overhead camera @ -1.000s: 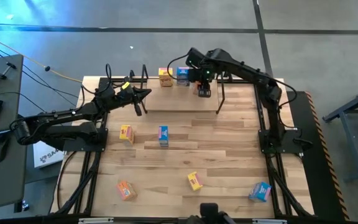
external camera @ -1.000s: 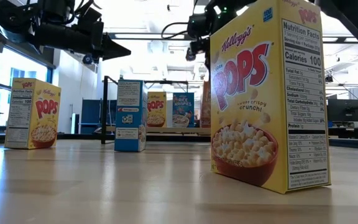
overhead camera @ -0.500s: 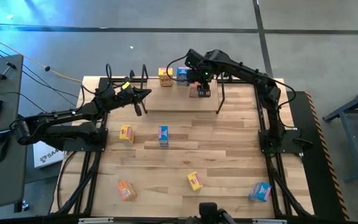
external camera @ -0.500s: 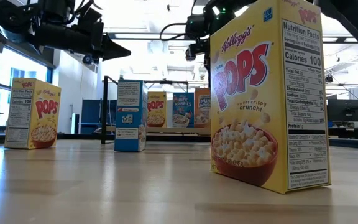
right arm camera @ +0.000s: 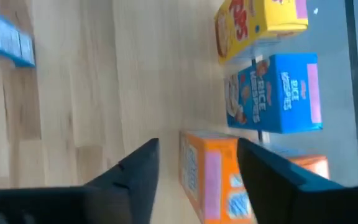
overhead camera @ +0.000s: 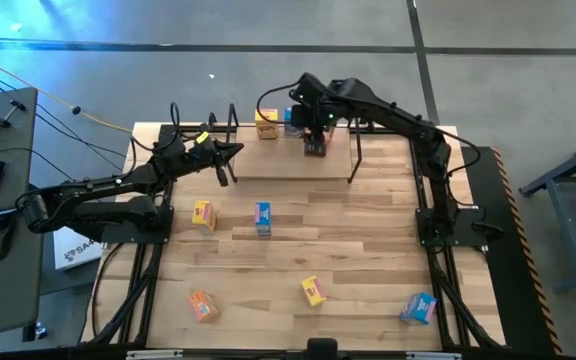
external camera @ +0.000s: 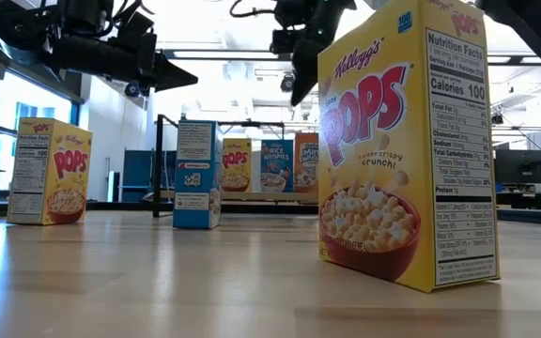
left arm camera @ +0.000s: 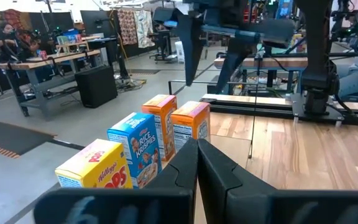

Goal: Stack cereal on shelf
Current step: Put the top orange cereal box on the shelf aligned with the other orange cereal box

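Note:
My right gripper (right arm camera: 197,148) is open above the shelf (overhead camera: 278,164) at the table's far edge. Its fingers hover above an orange cereal box (right arm camera: 205,180) without touching it. That box (left arm camera: 191,124) stands upright on the shelf in a row with a second orange box (left arm camera: 160,117), a blue one (overhead camera: 293,118) and a yellow one (overhead camera: 265,122). My left gripper (overhead camera: 222,172) is shut and empty, hovering by the shelf's left end.
Several cereal boxes stand on the tabletop: yellow (overhead camera: 204,214), blue (overhead camera: 262,217), orange (overhead camera: 202,305), yellow (overhead camera: 313,291) and blue (overhead camera: 419,308). The shelf's black wire loops (overhead camera: 230,120) rise at its left end. The plank's right end is bare.
My right gripper carried the orange box a little toward the table's left along the shelf and set it down upright next to the blue box. It then rose clear of the box, which stays standing in the row.

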Controlling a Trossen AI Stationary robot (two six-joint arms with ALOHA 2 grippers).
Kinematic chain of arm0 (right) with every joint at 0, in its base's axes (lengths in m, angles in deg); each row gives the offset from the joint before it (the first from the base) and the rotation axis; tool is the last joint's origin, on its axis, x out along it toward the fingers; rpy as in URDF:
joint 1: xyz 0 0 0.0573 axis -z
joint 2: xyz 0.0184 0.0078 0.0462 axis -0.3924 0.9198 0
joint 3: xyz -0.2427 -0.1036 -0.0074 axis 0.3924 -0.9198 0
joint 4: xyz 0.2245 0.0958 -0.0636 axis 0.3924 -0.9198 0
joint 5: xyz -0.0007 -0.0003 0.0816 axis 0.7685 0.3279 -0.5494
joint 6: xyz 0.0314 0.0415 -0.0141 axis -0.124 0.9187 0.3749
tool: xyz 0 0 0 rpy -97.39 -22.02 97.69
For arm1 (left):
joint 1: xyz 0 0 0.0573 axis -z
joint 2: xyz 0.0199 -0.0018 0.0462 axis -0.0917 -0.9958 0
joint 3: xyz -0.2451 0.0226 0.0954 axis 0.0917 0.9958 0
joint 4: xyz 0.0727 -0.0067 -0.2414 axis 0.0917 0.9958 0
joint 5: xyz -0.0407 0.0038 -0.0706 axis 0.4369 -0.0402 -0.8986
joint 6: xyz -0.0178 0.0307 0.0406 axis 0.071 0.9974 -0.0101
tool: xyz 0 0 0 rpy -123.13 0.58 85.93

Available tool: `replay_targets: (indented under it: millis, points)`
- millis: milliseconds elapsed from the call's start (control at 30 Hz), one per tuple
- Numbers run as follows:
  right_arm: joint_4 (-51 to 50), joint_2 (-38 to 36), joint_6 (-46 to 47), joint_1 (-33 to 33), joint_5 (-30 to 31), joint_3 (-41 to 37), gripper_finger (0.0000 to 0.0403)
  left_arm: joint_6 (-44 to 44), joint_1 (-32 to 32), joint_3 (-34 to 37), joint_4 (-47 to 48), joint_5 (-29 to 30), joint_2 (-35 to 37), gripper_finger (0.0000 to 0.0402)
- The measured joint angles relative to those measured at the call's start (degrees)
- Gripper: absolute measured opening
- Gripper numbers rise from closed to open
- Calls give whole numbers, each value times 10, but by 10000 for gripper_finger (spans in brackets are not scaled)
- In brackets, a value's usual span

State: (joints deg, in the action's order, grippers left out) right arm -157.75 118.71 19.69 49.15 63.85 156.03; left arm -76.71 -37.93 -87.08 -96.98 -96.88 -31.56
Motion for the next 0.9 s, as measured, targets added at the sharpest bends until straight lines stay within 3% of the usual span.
replay_targets:
  millis: [200,333,900]
  points:
    - [27,25,13,-17,56,-33,60,0,0,0,0,0,0,0]
    - [53,45,16,-21,81,-33,11,0,0,0,0,0,0,0]
    - [11,67,40,-17,110,-33,9,0,0,0,1,0,0,0]
